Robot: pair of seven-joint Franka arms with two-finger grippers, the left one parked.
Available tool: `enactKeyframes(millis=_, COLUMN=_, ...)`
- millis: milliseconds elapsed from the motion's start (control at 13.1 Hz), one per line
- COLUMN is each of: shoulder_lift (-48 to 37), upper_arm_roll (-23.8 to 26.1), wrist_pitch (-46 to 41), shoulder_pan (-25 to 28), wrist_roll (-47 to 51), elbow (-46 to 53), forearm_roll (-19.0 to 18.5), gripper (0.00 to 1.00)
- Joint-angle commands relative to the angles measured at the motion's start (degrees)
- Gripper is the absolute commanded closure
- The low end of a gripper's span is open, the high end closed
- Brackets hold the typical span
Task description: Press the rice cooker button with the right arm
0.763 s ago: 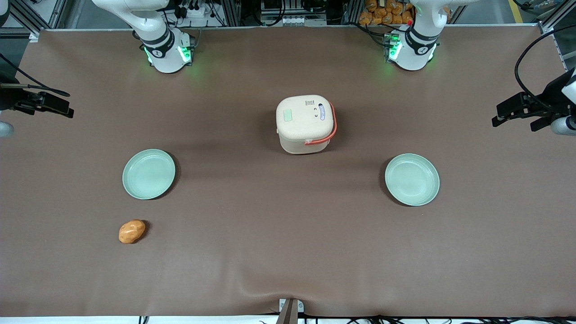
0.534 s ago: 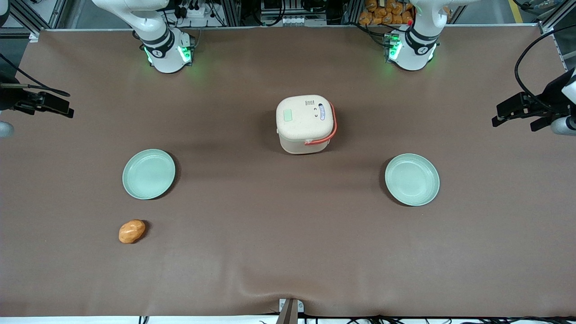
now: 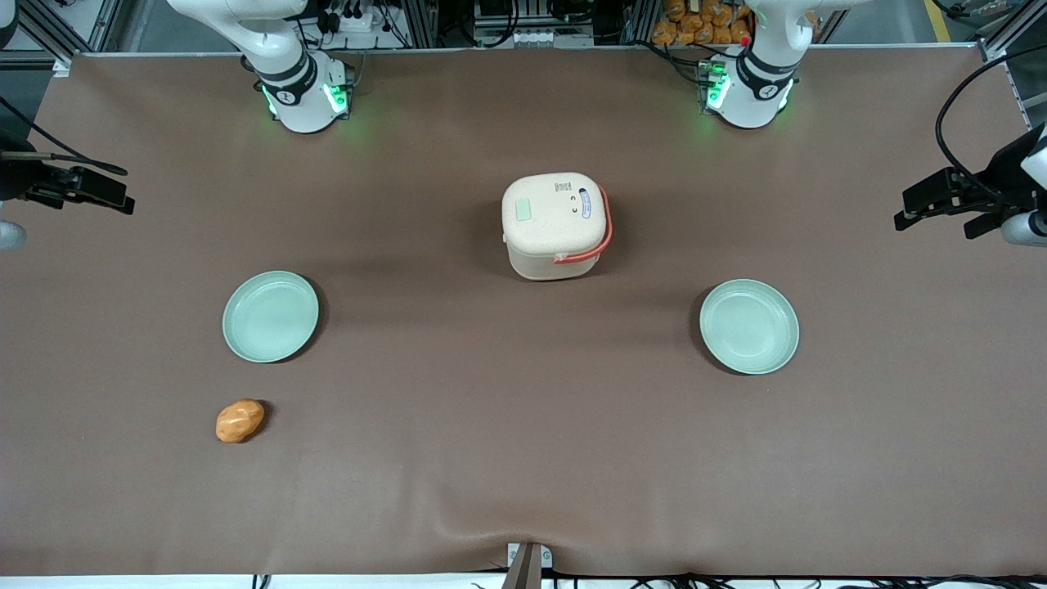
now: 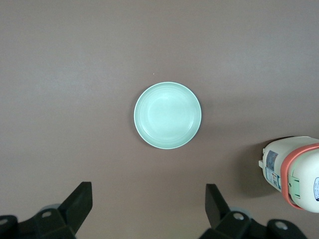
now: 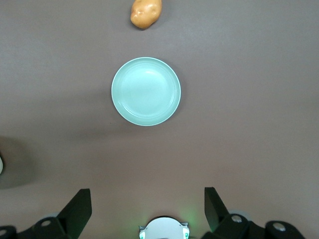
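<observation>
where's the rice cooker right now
The rice cooker stands mid-table in the front view, between the two green plates and farther from the camera than both; the open gripper hangs above the working arm's plate.

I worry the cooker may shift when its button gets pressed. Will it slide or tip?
The rice cooker looks squat with a broad flat base, so tipping seems unlikely. It appears light plastic, so a sideways push might slide it; the pale green button on top invites a downward press. The open gripper hangs high above a plate.
</observation>
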Motion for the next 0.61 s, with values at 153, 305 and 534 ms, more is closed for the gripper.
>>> enactKeyframes(millis=153, shoulder_lift=-0.3, upper_arm_roll=-0.1, wrist_pitch=-1.0, shoulder_pan=0.3, wrist_roll=-0.7, elbow=1.0, forearm_roll=-1.5, gripper=0.00)
enactKeyframes(millis=305, shoulder_lift=-0.3, upper_arm_roll=-0.1, wrist_pitch=-1.0, shoulder_pan=0.4, wrist_roll=-0.7, elbow=1.1, forearm_roll=-0.9, gripper=0.00)
enactKeyframes(millis=534, shoulder_lift=-0.3, upper_arm_roll=0.1, wrist_pitch=-1.3, shoulder_pan=1.0, wrist_roll=-3.0, elbow=1.3, forearm_roll=-0.5, gripper=0.00)
